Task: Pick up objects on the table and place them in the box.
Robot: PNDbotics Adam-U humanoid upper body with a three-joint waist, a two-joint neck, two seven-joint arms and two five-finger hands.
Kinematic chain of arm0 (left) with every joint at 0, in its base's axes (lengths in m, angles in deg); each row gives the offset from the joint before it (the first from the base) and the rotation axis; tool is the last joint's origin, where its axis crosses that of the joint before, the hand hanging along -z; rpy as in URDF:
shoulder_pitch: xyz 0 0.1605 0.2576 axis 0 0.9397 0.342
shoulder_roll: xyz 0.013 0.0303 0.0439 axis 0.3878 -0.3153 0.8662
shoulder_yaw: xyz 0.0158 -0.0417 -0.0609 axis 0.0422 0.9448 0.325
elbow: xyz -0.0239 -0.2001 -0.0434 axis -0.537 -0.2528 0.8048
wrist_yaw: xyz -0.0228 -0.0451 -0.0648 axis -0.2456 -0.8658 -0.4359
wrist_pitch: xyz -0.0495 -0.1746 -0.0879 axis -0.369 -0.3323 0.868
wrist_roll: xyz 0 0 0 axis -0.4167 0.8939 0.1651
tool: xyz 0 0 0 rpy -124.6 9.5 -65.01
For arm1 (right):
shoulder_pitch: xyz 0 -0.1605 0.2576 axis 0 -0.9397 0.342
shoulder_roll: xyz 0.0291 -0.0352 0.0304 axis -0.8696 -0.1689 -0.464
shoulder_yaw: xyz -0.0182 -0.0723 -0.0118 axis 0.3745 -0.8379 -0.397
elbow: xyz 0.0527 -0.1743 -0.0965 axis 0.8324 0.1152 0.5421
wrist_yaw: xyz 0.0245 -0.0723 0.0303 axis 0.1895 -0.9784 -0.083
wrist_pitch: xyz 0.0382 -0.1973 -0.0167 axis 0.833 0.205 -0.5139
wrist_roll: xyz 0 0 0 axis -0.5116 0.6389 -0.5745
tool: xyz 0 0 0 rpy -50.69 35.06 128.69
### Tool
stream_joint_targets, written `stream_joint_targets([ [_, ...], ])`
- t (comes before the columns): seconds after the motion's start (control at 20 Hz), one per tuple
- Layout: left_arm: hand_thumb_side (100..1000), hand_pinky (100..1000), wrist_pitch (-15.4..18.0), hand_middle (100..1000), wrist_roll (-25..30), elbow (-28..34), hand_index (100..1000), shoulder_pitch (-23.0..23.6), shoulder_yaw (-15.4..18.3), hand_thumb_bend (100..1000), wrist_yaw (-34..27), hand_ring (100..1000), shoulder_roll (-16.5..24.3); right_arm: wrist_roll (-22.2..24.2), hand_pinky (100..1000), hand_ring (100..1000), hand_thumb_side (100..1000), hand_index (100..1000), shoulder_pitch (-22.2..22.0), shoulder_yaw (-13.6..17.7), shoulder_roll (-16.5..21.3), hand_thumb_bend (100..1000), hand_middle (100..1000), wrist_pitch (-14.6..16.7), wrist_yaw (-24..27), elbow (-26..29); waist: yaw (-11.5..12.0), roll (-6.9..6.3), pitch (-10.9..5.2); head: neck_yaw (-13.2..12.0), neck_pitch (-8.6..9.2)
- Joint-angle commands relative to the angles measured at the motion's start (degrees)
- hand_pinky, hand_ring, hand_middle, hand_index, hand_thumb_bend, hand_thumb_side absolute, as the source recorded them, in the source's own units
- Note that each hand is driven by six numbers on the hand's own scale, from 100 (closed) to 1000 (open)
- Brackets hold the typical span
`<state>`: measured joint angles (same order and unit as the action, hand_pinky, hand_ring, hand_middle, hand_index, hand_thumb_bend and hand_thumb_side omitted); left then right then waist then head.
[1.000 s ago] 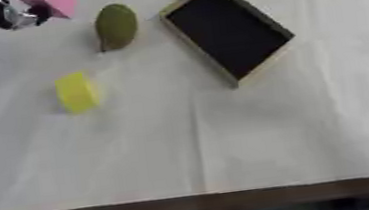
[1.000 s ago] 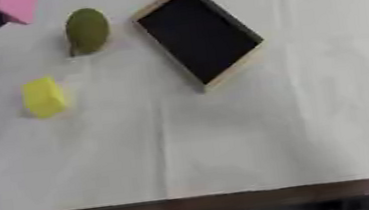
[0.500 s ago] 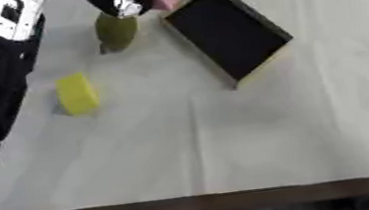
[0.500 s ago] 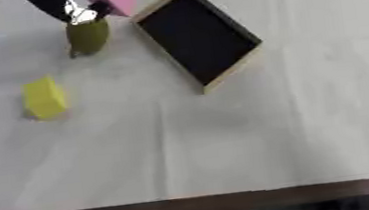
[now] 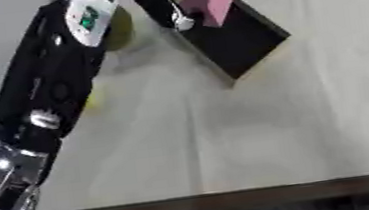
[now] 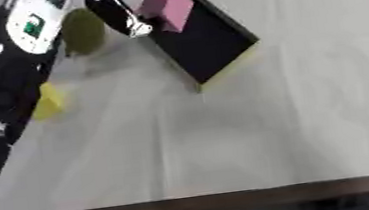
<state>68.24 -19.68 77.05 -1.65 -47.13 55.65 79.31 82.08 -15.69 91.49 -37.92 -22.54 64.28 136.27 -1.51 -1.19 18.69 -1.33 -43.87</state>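
Note:
My left hand [image 6: 115,10] reaches in from the left, with its black and silver forearm [image 5: 54,88] lying across the table's left side. It is shut on a pink block [image 6: 167,6], held above the far left end of the box [image 6: 207,41]. The box is a shallow wooden tray with a black inside, lying askew. A green rounded object [image 6: 84,31] lies just left of the hand. A yellow block [image 6: 46,101] shows beside the forearm, which partly hides it. My right hand shows in no view.
The table [image 6: 253,134] is covered with a pale cloth. Its dark front edge [image 5: 235,201] runs along the bottom of the views.
My left arm has swung rightward from the far left corner, carrying the pink block to above the box. The forearm now hides part of the green object and the yellow block.

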Motion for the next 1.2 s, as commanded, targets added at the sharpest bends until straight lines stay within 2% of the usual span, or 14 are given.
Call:
stream_joint_targets([
  [0.05,100,744,4.0,565,2.3,-1.5,712,-1.4,0.9,178,2.9,652,-1.7,0.2,908,865,612,903,0.8,0.0,0.4,100,642,0.0,0.5,0.8,-0.3,0.13,-0.85,-0.3,0.07],
  [0.3,100,754,4.1,582,0.0,-4.6,725,-1.0,1.3,239,8.9,671,-3.4,0.2,908,866,614,903,1.1,0.0,0.0,100,641,-0.2,0.6,0.8,-0.9,0.00,-0.40,-0.4,0.38],
  [0.55,100,757,4.9,585,-2.2,-6.8,730,-0.9,1.7,250,12.5,677,-4.1,0.2,908,866,614,903,1.2,0.0,-0.1,100,640,-0.3,0.6,0.8,-1.0,-0.05,-0.25,-0.4,0.55],
  [0.6,134,797,5.0,670,-2.4,-7.0,819,-0.9,1.7,357,12.8,755,-4.2,0.2,908,866,615,903,1.2,0.0,-0.1,100,639,-0.3,0.6,0.8,-1.0,-0.05,-0.24,-0.4,0.55],
  [0.75,191,842,4.1,757,-3.0,-7.2,888,-0.6,1.8,440,14.7,818,-4.5,0.1,908,865,616,903,1.2,0.0,-0.4,100,636,-0.5,0.6,0.8,-1.2,-0.04,-0.10,-0.3,0.57],
  [0.95,277,897,3.3,820,-5.3,-6.7,933,-0.5,2.0,565,17.6,882,-4.8,0.0,908,865,617,902,1.2,0.0,-0.6,100,635,-0.6,0.5,0.8,-1.2,-0.04,-0.07,-0.3,0.68],
  [1.05,331,914,3.1,837,-6.5,-6.6,941,-0.4,2.1,599,19.0,901,-4.8,0.0,908,865,617,902,1.1,0.0,-0.6,100,634,-0.6,0.5,0.8,-1.2,-0.05,-0.09,-0.2,0.67],
  [1.2,333,922,3.0,845,-8.2,-6.5,947,-0.3,2.3,603,20.4,911,-4.8,-0.1,908,865,617,902,1.1,0.0,-0.7,100,634,-0.7,0.5,0.8,-1.2,-0.07,-0.11,-0.1,0.72],
])
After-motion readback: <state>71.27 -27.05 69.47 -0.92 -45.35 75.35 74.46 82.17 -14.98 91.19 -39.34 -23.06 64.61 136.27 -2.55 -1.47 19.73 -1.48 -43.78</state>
